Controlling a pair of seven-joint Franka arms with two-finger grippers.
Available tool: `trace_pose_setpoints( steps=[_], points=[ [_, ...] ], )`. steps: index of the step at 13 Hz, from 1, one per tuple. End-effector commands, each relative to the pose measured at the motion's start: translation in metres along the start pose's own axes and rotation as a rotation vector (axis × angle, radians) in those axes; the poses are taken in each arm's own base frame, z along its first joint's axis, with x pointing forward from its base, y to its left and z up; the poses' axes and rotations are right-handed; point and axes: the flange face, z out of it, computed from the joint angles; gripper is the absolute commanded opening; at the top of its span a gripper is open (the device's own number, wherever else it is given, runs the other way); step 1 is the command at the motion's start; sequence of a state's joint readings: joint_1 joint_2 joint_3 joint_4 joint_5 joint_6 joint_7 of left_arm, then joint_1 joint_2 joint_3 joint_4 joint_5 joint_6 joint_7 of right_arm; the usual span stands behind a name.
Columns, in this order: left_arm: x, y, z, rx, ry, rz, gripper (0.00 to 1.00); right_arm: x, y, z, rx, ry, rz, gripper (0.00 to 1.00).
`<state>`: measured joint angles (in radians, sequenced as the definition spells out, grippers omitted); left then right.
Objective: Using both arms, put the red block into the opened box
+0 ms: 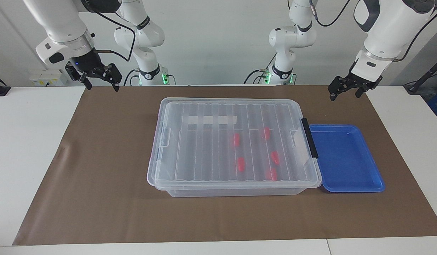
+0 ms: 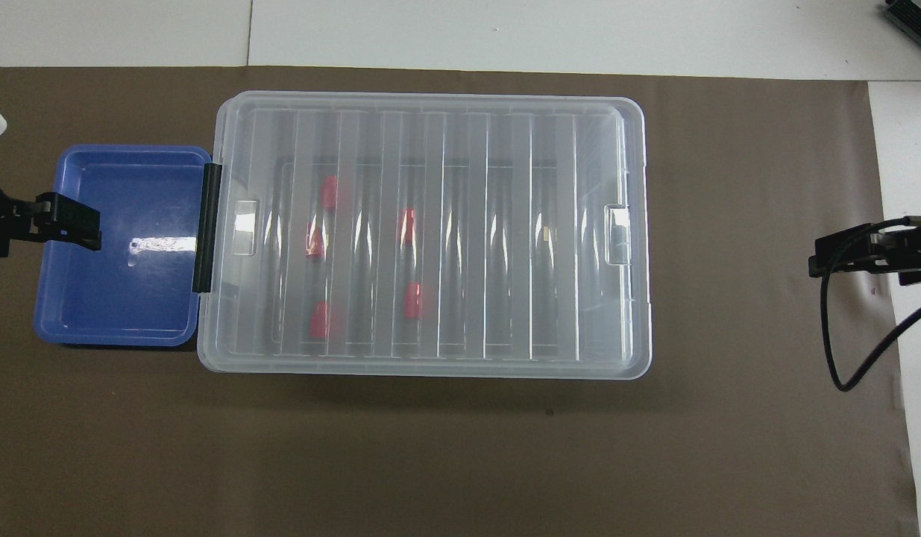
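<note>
The box (image 1: 232, 141) sits mid-mat, lid on, all five red blocks (image 1: 241, 164) already inside under it. The blue tray (image 1: 345, 159) beside it lies bare. Right gripper (image 1: 98, 78) and left gripper (image 1: 347, 88) hang high near the mat's corners, fingers apart, empty. Looks finished: best held clear, no reaching.

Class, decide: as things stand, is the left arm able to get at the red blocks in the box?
Probably not: the lid covers the box, shutting in the red blocks.
</note>
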<state>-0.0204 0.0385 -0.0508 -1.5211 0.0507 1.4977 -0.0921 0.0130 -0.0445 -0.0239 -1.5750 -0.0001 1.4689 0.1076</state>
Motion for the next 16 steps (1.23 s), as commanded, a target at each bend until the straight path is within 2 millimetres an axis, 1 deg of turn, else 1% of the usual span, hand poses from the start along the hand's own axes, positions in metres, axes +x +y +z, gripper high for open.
trace_pose_setpoints(
  steps=[1,2,5,11,16],
  points=[
    [-0.005,-0.002,-0.005,-0.004,0.012,-0.007,1.00,-0.004,0.007,-0.004,0.026,-0.003,-0.016,1.00],
    [-0.005,-0.006,-0.005,-0.004,0.012,-0.013,1.00,-0.004,0.005,-0.004,0.020,0.000,-0.018,1.00],
    [-0.005,-0.005,-0.005,-0.004,0.014,-0.015,1.00,-0.003,0.005,-0.005,0.012,0.004,-0.022,1.00],
    [-0.006,0.002,-0.007,-0.018,0.023,-0.001,1.00,-0.004,0.004,-0.004,0.012,0.002,-0.017,1.00],
    [-0.004,0.007,-0.008,-0.042,0.041,-0.028,1.00,0.000,0.005,-0.005,0.003,0.039,-0.023,1.00]
  ],
)
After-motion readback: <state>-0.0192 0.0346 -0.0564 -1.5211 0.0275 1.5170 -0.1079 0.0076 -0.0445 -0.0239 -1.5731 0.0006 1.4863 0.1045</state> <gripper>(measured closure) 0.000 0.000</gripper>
